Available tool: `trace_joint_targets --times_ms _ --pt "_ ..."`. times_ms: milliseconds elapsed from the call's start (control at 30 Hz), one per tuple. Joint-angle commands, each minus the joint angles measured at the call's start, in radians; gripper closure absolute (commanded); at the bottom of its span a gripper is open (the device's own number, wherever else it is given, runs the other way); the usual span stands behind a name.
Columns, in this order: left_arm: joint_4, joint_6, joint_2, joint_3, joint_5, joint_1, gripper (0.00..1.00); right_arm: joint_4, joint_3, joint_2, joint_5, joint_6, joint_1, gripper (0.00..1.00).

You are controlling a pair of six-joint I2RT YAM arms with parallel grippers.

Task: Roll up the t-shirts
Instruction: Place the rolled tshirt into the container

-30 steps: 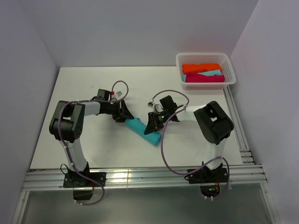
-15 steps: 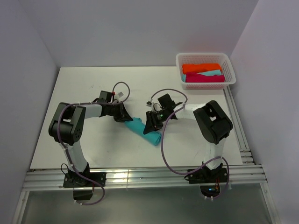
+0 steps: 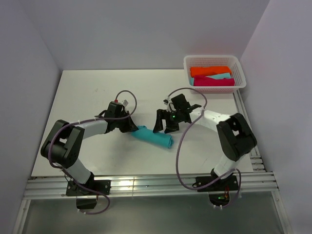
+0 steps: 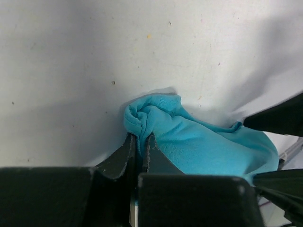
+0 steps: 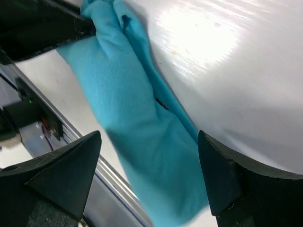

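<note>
A teal t-shirt (image 3: 154, 137) lies rolled into a tube on the white table, between the two arms. My left gripper (image 3: 132, 128) is shut on the roll's left end, and the left wrist view shows cloth (image 4: 203, 146) pinched between its fingers (image 4: 127, 150). The right gripper (image 3: 163, 129) stands wide open just over the roll's right half. In the right wrist view the teal t-shirt (image 5: 137, 137) lies between the spread fingertips (image 5: 90, 146) without touching them. Orange (image 3: 209, 70), pale aqua (image 3: 223, 76) and magenta (image 3: 213, 82) rolled t-shirts lie in the basket.
The white mesh basket (image 3: 212, 59) stands at the table's far right corner. Metal rails (image 3: 146, 185) run along the near edge and the right side of the table. Purple cables loop off both arms. Walls close in the left, back and right.
The left gripper shut on the roll's left end. The right gripper opened, let go of the roll and drew back to the right. The roll now lies flatter, more left to right.
</note>
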Motion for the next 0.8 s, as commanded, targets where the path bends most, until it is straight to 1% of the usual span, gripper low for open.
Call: trace_joint_targets --times_ms 0,167,200,233,267,300,333,433,467,500,533,633,733,767 --pt "-0.036 -0.021 -0.039 -0.053 -0.15 -0.038 1.0 0.008 -0.047 -0.153 0.077 0.093 -0.042 0.11" --pt "-0.016 -0.013 -0.088 -0.081 -0.208 -0.062 1.0 -0.042 -0.136 -0.3 0.12 0.174 -0.08 0.1" --pt "-0.016 -0.012 -0.097 -0.082 -0.214 -0.064 1.0 -0.044 -0.157 -0.322 0.117 0.223 -0.088 0.1" --pt "-0.015 -0.01 -0.099 -0.084 -0.219 -0.068 1.0 -0.051 -0.2 -0.377 0.126 0.249 -0.097 0.04" --pt "-0.012 -0.007 -0.108 -0.087 -0.22 -0.07 1.0 -0.07 -0.225 -0.404 0.152 0.277 -0.1 0.0" --pt "-0.01 -0.007 -0.111 -0.088 -0.226 -0.071 1.0 -0.068 -0.252 -0.438 0.158 0.335 -0.103 0.0" --pt "-0.01 -0.007 -0.116 -0.092 -0.228 -0.071 1.0 -0.056 -0.319 -0.501 0.155 0.366 -0.108 0.0" --pt "-0.01 0.001 -0.126 -0.09 -0.239 -0.076 1.0 0.058 -0.487 -0.605 0.099 0.512 -0.154 0.0" --pt "-0.01 0.005 -0.131 -0.092 -0.242 -0.077 1.0 0.138 -0.527 -0.624 0.083 0.544 -0.174 0.0" --pt "-0.009 0.008 -0.133 -0.088 -0.24 -0.078 1.0 0.178 -0.592 -0.639 0.071 0.603 -0.18 0.0" --pt "-0.012 0.011 -0.133 -0.088 -0.242 -0.078 1.0 0.247 -0.616 -0.655 0.062 0.628 -0.185 0.0" --pt "-0.016 0.016 -0.125 -0.079 -0.24 -0.078 1.0 0.361 -0.696 -0.656 0.034 0.714 -0.2 0.0" --pt "-0.015 0.018 -0.129 -0.079 -0.24 -0.081 1.0 0.599 -0.769 -0.637 0.016 0.822 -0.203 0.0" --pt "-0.015 0.018 -0.133 -0.079 -0.243 -0.081 1.0 0.638 -0.785 -0.63 0.022 0.863 -0.205 0.0"
